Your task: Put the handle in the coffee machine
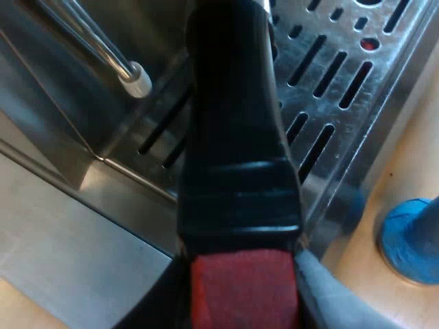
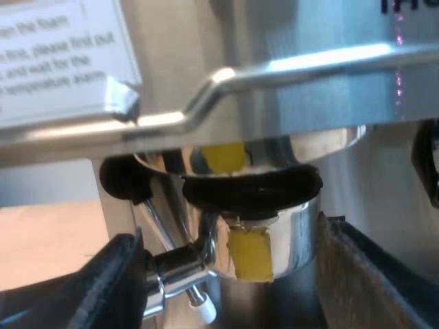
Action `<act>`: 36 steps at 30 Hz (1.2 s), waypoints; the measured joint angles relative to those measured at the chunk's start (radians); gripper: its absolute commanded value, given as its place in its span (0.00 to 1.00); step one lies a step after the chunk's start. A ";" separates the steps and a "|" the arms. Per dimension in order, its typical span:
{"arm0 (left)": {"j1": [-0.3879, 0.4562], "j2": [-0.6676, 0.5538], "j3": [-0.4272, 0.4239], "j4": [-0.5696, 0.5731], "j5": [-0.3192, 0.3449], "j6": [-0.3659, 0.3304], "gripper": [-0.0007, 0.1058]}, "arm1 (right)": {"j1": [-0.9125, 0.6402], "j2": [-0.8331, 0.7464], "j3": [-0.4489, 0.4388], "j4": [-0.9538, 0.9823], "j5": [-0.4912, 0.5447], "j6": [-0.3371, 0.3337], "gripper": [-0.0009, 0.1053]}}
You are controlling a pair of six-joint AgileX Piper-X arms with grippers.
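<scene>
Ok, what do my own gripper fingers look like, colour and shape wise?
Left gripper: beside the handle, one finger is glossy black and the other shows a grey, soft-looking face. Right gripper: one finger is matte black with a ridged edge; the other has a coarse grey-brown inner face with a dark rim. No markings visible.

Coffee station; espresso machine (image 2: pixel 329 89), printed instruction label (image 2: pixel 55 48).
</scene>
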 measured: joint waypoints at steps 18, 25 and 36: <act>0.001 -0.010 -0.002 0.023 0.021 0.013 0.01 | 0.010 -0.033 0.021 -0.021 0.015 -0.035 0.54; 0.001 -0.028 -0.002 0.023 0.031 0.013 0.01 | 0.010 -0.044 0.054 -0.021 0.015 -0.035 0.54; 0.020 -0.028 -0.038 0.029 0.038 0.013 0.01 | 0.010 -0.044 0.054 -0.021 0.015 -0.035 0.54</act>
